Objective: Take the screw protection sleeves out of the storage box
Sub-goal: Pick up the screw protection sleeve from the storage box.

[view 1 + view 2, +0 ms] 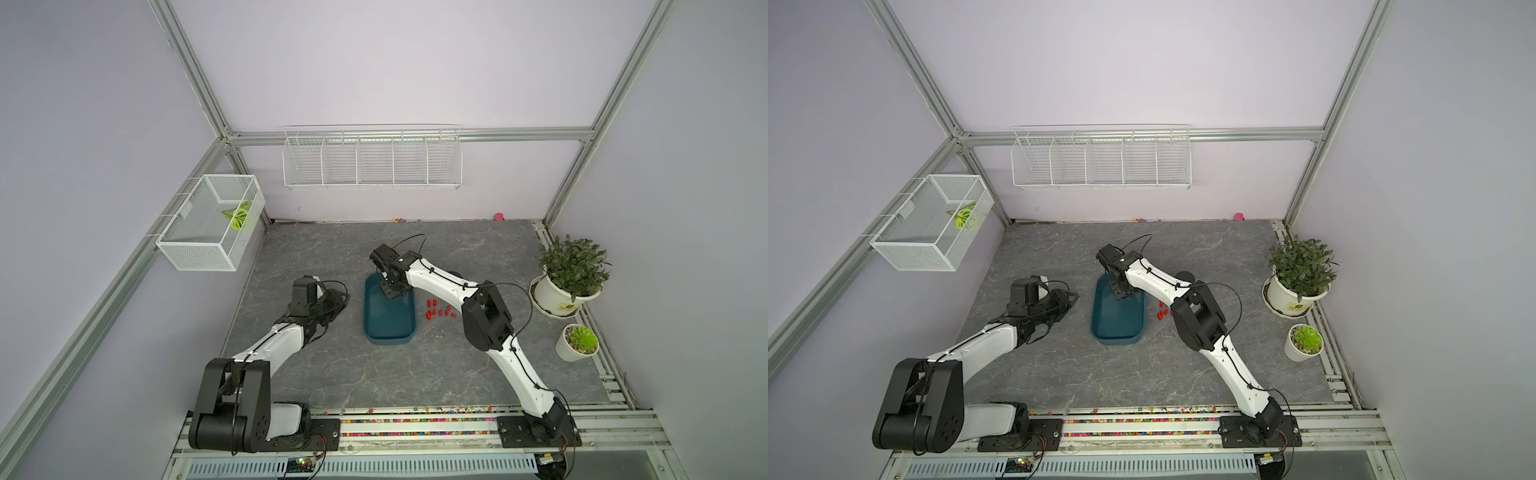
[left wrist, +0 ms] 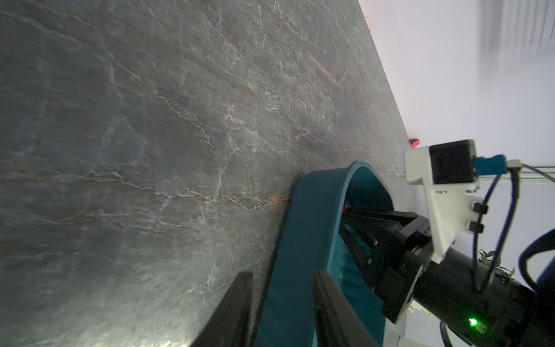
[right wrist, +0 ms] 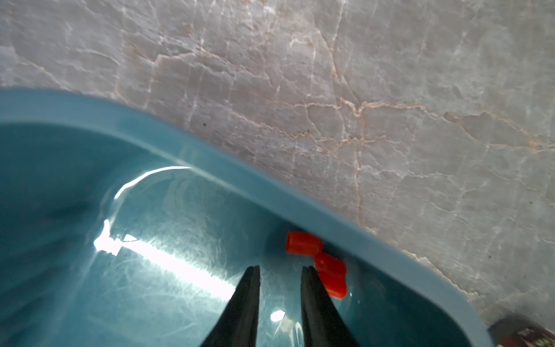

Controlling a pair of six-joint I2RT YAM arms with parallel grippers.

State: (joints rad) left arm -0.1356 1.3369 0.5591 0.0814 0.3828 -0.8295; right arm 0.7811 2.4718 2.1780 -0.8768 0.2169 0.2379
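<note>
**Right gripper down in the storage box, three sleeves beside one finger**

The right gripper reaches into the far end of the storage box. Its two black tapered fingers stand a narrow gap apart with nothing between them. Three red sleeves lie on the box floor in the curve of a corner, close under the wall. Two of them sit just beside the outer face of one finger, and I cannot tell whether they touch it. They are short, smooth cylinders. The box is teal plastic with low walls and a rounded rim, and its glossy inside shows glare streaks and fine scuffs.

Both top views show what the right wrist view does not. More sleeves lie scattered on the table just beside the box's long side nearest the right arm. In a top view the right arm covers part of that scatter. The three sleeves inside the box are hidden under the gripper in both top views.

The left gripper sits low near the box's other long side, apart from it, with its fingers moderately spread and holding nothing. Through that gap the left wrist view shows the box's outer wall. Beyond the wall it shows the right gripper's fingers inside, with a red speck at their tips.

The table is a grey slab patterned like stone, with pale and rust-coloured veins. Around it are these things:
- A leafy potted plant and a small succulent pot stand at the right edge.
- A white wire basket holding a green leaf hangs on the left frame.
- A white wire rack is fixed to the back wall.
- Multicoloured beads fill the front rail.
</note>
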